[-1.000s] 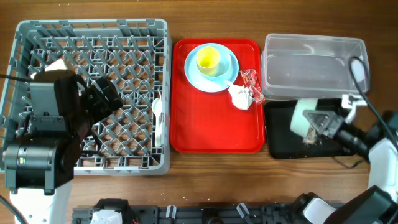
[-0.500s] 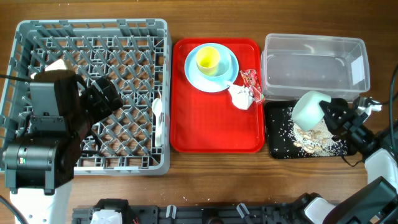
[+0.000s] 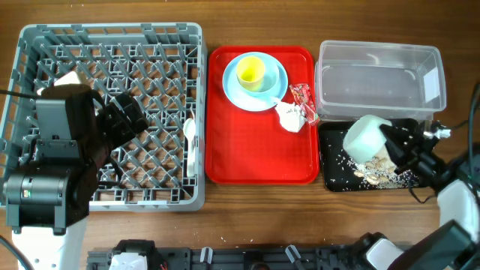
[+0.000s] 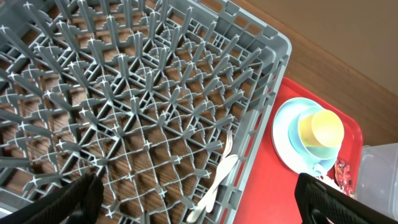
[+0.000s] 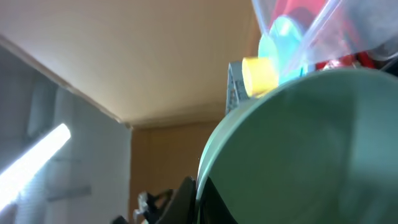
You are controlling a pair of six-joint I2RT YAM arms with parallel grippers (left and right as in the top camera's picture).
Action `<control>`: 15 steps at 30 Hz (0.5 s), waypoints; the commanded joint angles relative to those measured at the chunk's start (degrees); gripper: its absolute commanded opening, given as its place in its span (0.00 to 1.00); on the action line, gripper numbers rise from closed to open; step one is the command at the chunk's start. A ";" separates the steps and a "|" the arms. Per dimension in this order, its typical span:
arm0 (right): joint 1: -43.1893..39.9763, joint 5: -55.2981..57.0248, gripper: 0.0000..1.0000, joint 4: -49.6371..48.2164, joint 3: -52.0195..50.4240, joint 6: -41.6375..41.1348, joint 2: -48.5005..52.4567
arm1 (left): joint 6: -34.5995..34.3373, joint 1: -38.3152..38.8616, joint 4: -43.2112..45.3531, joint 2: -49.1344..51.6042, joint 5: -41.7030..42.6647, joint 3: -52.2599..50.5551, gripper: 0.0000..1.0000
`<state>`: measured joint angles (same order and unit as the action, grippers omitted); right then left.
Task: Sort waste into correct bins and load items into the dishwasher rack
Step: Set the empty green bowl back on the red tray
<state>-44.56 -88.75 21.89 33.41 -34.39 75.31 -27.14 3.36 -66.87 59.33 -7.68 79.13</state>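
My right gripper is shut on the rim of the pale blue-green bowl and holds it tilted over the black tray. Whitish rice scraps lie in that tray. In the right wrist view the bowl fills the lower right of the frame, with a finger on its rim. The yellow cup stands on the light blue plate. The white napkin and red wrapper lie beside them. My left gripper is open and empty over the grey rack. A white spoon and fork lie in the rack.
The plate, cup, napkin and wrapper sit on a red serving tray between the rack and the bins. The clear tub stands behind the black tray at the right. Bare wooden table runs along the front edge.
The bowl was tipped over the black tray and rice scraps spread into it. The right gripper then shifted the bowl slightly left. The left arm has not moved.
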 commanded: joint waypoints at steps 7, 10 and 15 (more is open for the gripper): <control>49.37 47.65 0.04 -0.85 5.29 -11.08 -23.87 | 0.09 -0.37 0.13 -0.31 -0.55 0.22 1.00; 75.17 73.88 0.04 -1.97 5.29 -9.44 -18.05 | 0.09 -0.37 0.13 -0.31 -0.55 0.22 1.00; 95.30 97.13 0.04 -10.75 7.10 -0.28 4.59 | 0.11 -0.37 0.13 -0.31 -0.55 0.22 1.00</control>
<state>48.36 -4.91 12.69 38.15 -40.21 72.99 -27.14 3.29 -66.87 59.35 -7.68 79.13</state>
